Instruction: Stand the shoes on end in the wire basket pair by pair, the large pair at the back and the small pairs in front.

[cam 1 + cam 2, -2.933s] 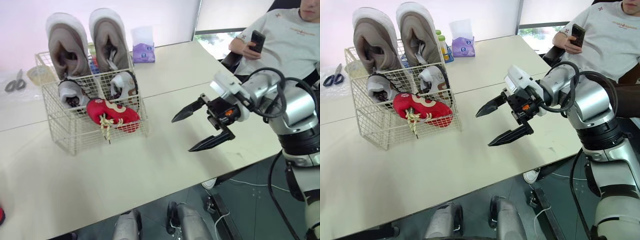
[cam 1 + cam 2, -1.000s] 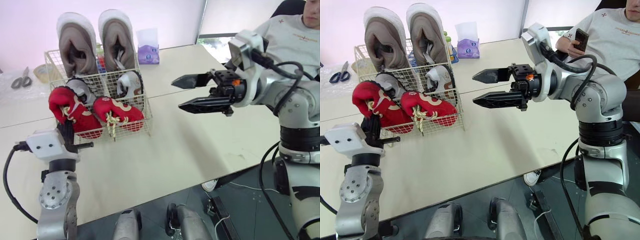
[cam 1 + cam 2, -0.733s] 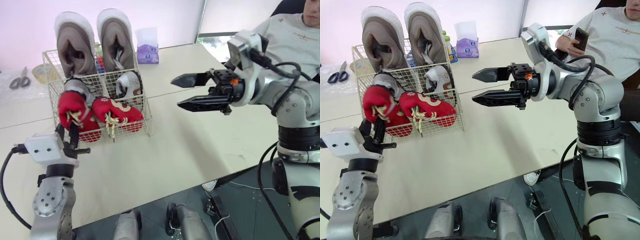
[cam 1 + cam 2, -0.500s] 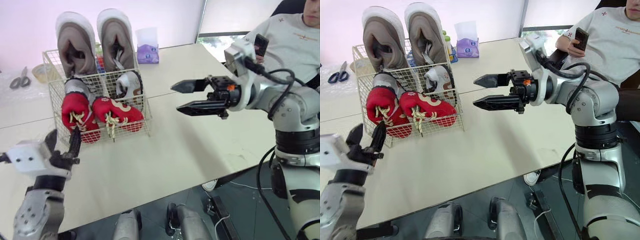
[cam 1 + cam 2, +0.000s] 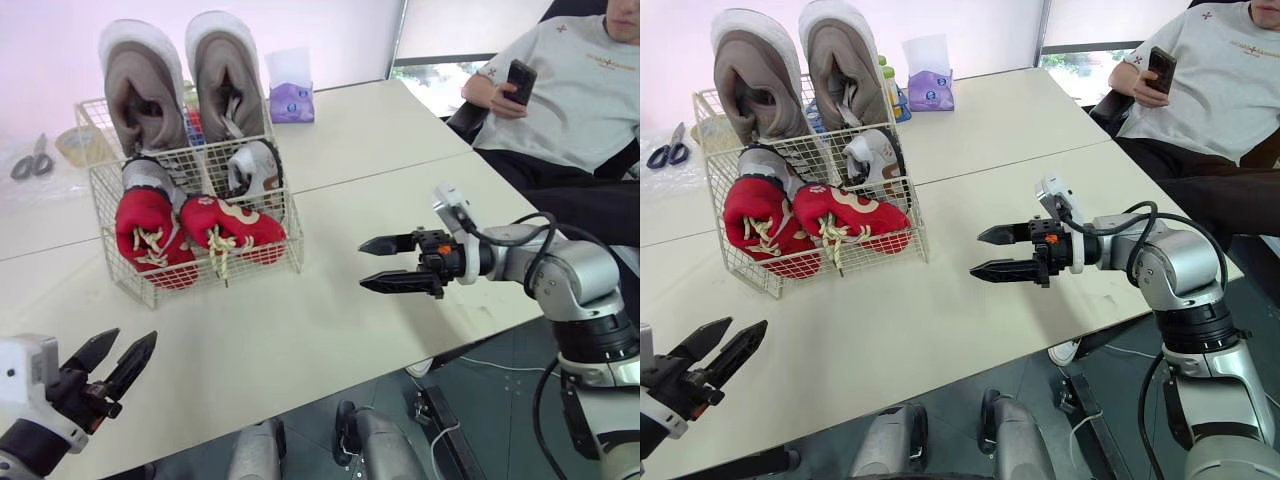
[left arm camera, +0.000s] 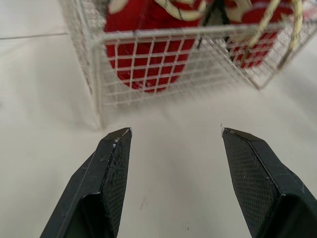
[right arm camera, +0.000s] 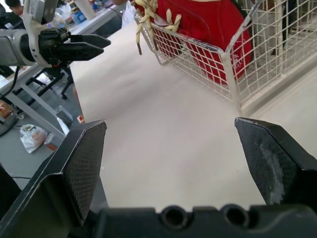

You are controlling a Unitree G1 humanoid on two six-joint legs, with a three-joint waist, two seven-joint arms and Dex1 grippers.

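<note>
Left gripper [image 5: 134, 336] fingers spread, empty, over near left corner of table [image 5: 300, 330]. Right gripper [image 5: 362, 266] fingers apart, empty, above table toward right edge. Basket [image 5: 200, 150] near far left edge: red shoes [image 5: 150, 230] in front, one tilted; grey pair [image 5: 255, 165] behind; large pair [image 5: 225, 75] on end at back.

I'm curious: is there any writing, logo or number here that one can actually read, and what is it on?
No text here can be read for certain.
On the purple tissue pack: a printed label, too blurred to read.
On the person's shirt: small chest print, too small to read.
On the red shoe: a pale mark on its side, not legible as letters.
</note>
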